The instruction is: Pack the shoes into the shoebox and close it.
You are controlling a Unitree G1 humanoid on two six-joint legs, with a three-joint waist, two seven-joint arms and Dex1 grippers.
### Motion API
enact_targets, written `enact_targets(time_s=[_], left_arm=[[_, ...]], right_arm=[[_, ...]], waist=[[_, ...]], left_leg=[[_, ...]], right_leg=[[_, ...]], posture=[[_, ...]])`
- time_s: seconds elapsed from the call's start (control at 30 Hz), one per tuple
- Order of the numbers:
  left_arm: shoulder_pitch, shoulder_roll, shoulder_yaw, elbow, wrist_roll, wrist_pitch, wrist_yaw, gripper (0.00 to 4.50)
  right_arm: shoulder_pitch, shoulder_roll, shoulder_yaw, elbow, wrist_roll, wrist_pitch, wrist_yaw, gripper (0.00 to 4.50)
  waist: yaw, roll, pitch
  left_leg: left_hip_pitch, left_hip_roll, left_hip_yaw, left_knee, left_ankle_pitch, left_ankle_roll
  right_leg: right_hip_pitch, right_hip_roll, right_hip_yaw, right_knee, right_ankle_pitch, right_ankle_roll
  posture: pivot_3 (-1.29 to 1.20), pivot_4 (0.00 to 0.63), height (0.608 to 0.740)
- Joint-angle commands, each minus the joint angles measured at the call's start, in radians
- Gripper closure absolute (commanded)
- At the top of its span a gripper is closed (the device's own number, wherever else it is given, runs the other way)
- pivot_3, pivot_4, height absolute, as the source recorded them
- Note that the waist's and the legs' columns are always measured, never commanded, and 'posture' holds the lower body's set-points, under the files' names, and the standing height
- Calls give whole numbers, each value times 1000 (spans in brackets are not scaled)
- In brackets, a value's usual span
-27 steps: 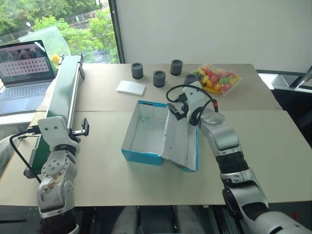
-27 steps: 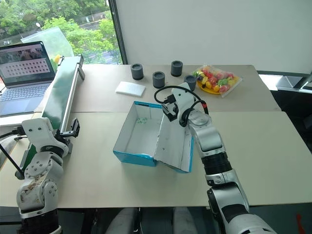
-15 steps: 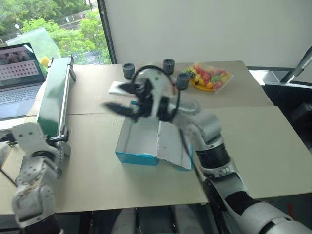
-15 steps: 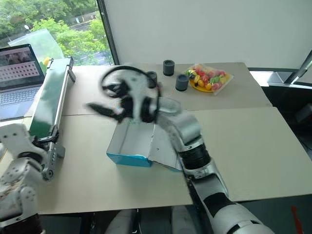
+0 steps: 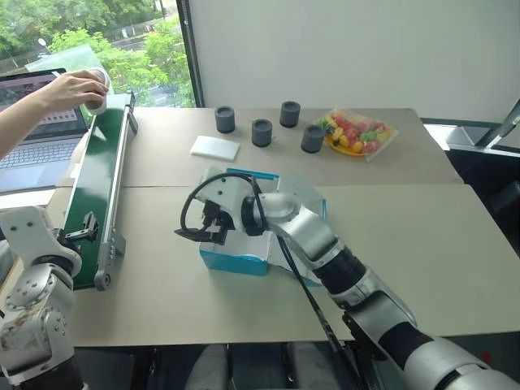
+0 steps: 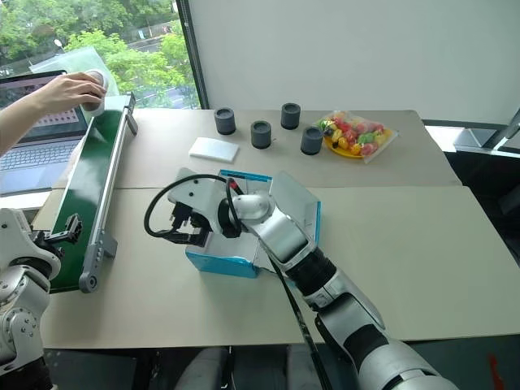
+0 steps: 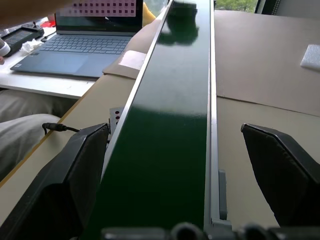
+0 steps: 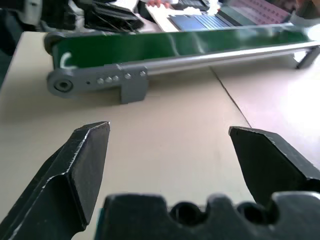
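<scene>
The turquoise shoebox stands open in the middle of the table, its flap lid leaning back to the right. My right gripper hovers open at the box's front left corner, pointing left toward the conveyor; its wrist view shows bare tabletop between the wide fingers. At the table's left edge my left gripper is open beside the green belt, which lies between its fingers. A person's hand rests on something pale at the conveyor's far end; it looks like a shoe.
A long green conveyor runs along the table's left side, with a laptop beyond it. At the back lie a flat white pad, several dark cups and a plate of colourful fruit.
My right arm swung from above the lid leftward across the box to its front left corner. A person's hand has appeared at the conveyor's far end. The camera shifted.
</scene>
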Motion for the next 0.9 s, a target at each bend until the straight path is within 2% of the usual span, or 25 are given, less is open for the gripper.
enact_targets(time_s=[0.03, 0.27, 0.73, 0.9], left_arm=[[15, 25, 36, -26, -7, 6, -4, 0], [23, 10, 22, -26, -3, 3, 3, 0], [32, 16, -6, 0, 10, 10, -7, 0], [40, 10, -5, -8, 10, 3, -8, 0]], right_arm=[[33, 9, -43, -20, -21, -23, -45, 14], [63, 30, -94, 39, -49, -31, -129, 14], [70, 57, -97, 47, -73, -32, -149, 14], [95, 28, -77, 17, -94, -40, -125, 14]], waist=[[0, 0, 0], [3, 0, 0], [2, 0, 0], [2, 0, 0]], left_leg=[[0, 0, 0, 0, 0, 0], [1, 0, 1, 0, 0, 0], [1, 0, 2, 0, 0, 0], [1, 0, 2, 0, 0, 0]], right_leg=[[0, 0, 0, 0, 0, 0], [1, 0, 0, 0, 0, 0], [1, 0, 0, 0, 0, 0], [1, 0, 0, -1, 0, 0]], posture=[[0, 150, 726], [0, 150, 726], [0, 150, 726], [0, 150, 726]])
